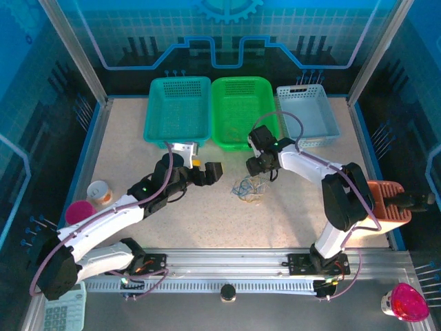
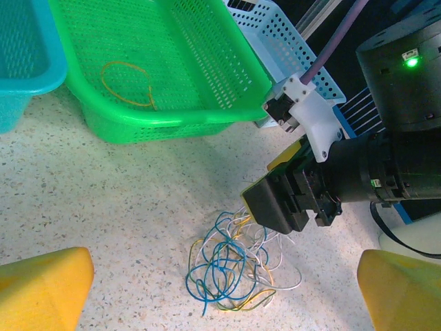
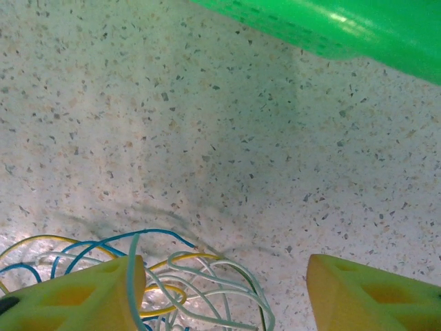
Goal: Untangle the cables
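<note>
"What is the robot doing over there?"

"It's working at getting a strand out of the clump, I'd say. The cables (image 1: 248, 187) are lying in a small tangle on the table (image 1: 138, 152), near the front of the green basket (image 1: 241, 110), with white, blue and yellowish strands all looped together."

"Which arm is doing it?"

"The right gripper (image 3: 220, 296) is hanging low over one edge of the tangle. Its jaws are standing apart and pinching nothing. A whitish strand is lying across one of its fingers (image 3: 76, 296), and more loops are spilling into the gap. The left gripper (image 2: 220, 296) is hovering on the other side, spread wide, pointing at the clump and holding nothing."

"Is any of it sorted?"

"One yellowish cord (image 2: 127, 83) is lying alone inside the green basket, so I'm guessing the freed ones are going there."

"And what is the next move asking for?"

"I'm thinking the right one needs to be closing on a single strand, not a bundle, then lifting slowly. The left one could be pinning the rest down so the whole clump isn't dragging along."
</note>
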`<state>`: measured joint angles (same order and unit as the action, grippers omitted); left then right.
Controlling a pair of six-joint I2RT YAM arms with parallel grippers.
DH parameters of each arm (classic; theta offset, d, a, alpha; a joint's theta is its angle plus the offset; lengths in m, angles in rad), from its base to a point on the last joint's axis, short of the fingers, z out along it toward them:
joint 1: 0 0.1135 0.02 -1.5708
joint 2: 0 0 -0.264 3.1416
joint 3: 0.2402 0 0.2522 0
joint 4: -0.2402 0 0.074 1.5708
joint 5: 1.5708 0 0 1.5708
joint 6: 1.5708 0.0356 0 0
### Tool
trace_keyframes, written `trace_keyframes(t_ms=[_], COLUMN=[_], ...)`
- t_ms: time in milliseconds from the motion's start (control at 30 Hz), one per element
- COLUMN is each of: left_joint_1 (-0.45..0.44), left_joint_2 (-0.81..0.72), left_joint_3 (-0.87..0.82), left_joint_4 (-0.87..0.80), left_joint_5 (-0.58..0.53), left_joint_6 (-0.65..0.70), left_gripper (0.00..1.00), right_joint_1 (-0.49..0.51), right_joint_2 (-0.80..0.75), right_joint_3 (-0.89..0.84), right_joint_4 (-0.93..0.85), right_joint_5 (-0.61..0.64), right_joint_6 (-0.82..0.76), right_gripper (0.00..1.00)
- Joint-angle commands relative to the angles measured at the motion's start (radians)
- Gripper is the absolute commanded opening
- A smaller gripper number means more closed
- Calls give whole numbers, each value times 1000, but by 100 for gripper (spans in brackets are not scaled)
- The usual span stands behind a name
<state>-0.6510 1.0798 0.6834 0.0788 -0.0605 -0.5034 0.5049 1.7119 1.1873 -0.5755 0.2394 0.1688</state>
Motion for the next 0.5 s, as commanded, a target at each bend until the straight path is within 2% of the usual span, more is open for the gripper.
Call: trace_keyframes(t_ms=[0,133,267,333,467], left_joint_1=[-3,-3,-3,-4,-3], left_joint_2=[-15,-13,-14,-14,-18], left_joint_3=[-5,-7,-13,-16,-23], left_joint_4=[1,2,7,8,9], left_joint_5=[-19,-16,-16,-14,-12], left_joint_6=[-22,-24,-29,-30,-27], left_gripper=[99,99,99,99,99], right_joint_1=[14,19,24,28,45], right_joint_2=[-6,-22,-42,-64,-127], right_joint_3=[33,32,29,29,43], right_joint_4=[-14,-14,-18,-25,-54], right_joint_5=[3,-5,-6,-12,-30], right_joint_6=[-14,-21,-24,-23,-17], right_gripper=[58,38,11,0,0])
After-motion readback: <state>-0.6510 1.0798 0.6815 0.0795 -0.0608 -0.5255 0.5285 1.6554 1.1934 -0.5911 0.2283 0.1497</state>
